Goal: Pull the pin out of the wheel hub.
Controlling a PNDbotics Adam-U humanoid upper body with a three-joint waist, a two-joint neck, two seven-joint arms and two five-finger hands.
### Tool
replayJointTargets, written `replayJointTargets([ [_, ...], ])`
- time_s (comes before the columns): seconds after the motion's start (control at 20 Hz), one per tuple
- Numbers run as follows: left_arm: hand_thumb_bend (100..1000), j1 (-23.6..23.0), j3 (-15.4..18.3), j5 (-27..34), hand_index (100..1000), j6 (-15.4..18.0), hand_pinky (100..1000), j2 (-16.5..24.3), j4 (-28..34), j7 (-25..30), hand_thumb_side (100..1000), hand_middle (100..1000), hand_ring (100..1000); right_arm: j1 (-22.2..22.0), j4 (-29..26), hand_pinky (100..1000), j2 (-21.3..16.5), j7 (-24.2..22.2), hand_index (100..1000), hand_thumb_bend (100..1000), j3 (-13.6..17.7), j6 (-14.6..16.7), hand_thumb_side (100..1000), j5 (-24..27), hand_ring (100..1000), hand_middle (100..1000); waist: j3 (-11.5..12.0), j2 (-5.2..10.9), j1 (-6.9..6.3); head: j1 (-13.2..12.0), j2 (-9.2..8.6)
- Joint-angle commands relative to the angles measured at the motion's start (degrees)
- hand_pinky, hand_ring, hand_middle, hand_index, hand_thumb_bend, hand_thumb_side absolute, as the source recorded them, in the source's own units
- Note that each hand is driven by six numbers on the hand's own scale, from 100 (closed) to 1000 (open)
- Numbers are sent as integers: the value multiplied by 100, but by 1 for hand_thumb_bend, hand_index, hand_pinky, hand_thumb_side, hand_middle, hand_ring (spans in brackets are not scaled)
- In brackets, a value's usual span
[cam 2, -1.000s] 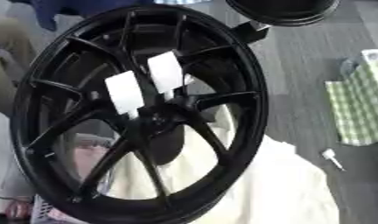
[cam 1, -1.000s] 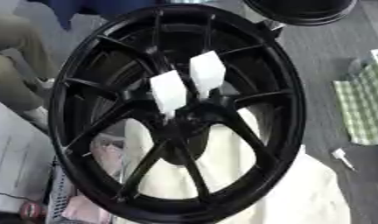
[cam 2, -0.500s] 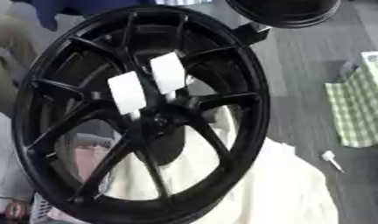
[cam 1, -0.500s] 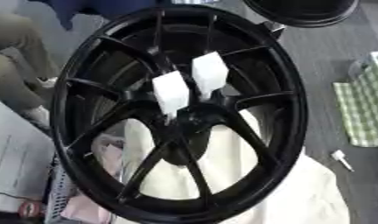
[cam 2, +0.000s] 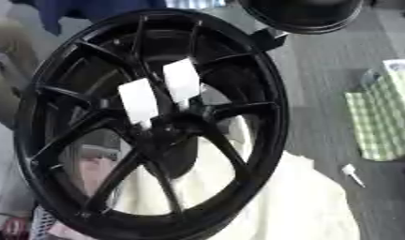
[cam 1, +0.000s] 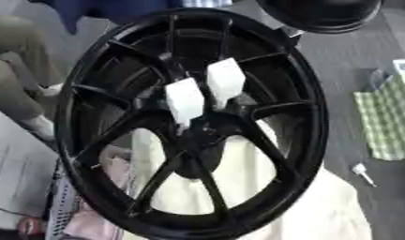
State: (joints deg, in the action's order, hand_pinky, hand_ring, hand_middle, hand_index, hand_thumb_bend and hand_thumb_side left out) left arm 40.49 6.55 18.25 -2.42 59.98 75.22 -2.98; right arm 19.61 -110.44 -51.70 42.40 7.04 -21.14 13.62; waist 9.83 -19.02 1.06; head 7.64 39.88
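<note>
Wheel hub (cam 1: pixel 198 133) sits at the middle of the black wheel (cam 1: pixel 83 93), which stands tilted on a cream cloth (cam 1: pixel 238 187). 2 white blocks (cam 1: pixel 185 99) stick out just above it. No robot hand shows, so I cannot tell its fingers. A blind reach could rock the wheel. Both eye views show grey floor right of a small white pin (cam 2: pixel 350 172).

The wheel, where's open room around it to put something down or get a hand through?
Bare grey floor lies right of the black wheel, up to the green checked bag. The cream cloth below is open too. The hub is crowded by two white tabs; gaps between lower spokes are wider.
</note>
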Motion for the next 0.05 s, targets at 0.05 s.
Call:
replayJointTargets([
  [0.05, 100, -306, 41, 453, 865, 54, 827, 38, 1260, -675, 626, 643, 708, 58, -139, 546, -151, 277, 640, 100, 64, -305, 559, -73, 613, 522, 3, 157, -2, -35, 15],
])
